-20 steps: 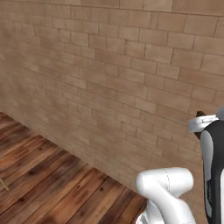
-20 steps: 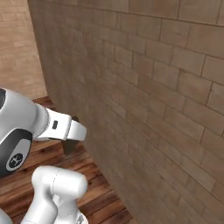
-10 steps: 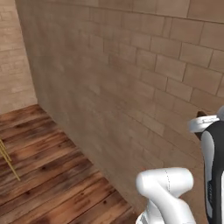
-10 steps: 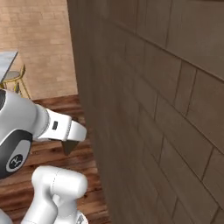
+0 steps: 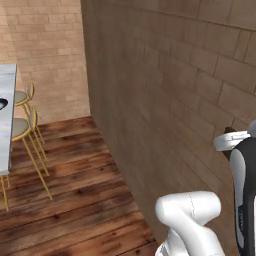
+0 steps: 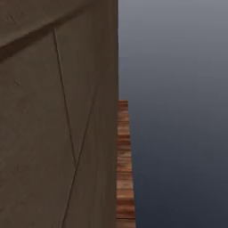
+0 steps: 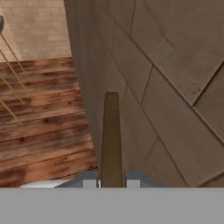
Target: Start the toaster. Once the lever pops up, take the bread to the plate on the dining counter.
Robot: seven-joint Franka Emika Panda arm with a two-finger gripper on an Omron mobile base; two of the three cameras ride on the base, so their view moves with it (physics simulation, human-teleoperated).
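Since the earlier frames both base cameras have swung with the base, so the whole scene has shifted rather than any object; where the left base view faced a brick wall at a slant, it now looks along that brick wall (image 5: pixel 165 100) toward a corner, and a strip of the dining counter (image 5: pixel 6 125) has come in at the left edge, its white marble top seen from above; a dark curved sliver at that edge may be the plate (image 5: pixel 2 104), though too little shows to be sure; two stools (image 5: pixel 25 127) with thin yellow legs and pale seats stand just beside the counter on the wooden floor (image 5: pixel 75 200); the right base view now sits very close to the wall's end, with a narrow band of floor and flat grey beyond it; in the hand view the gripper (image 7: pixel 111 181) is pinched onto the bread (image 7: pixel 111 140), a thin brown slice seen edge-on, standing up between the two fingertips (image 7: pixel 89 180) and held in the air close to the wall; yellow stool legs show at the upper left of that view.
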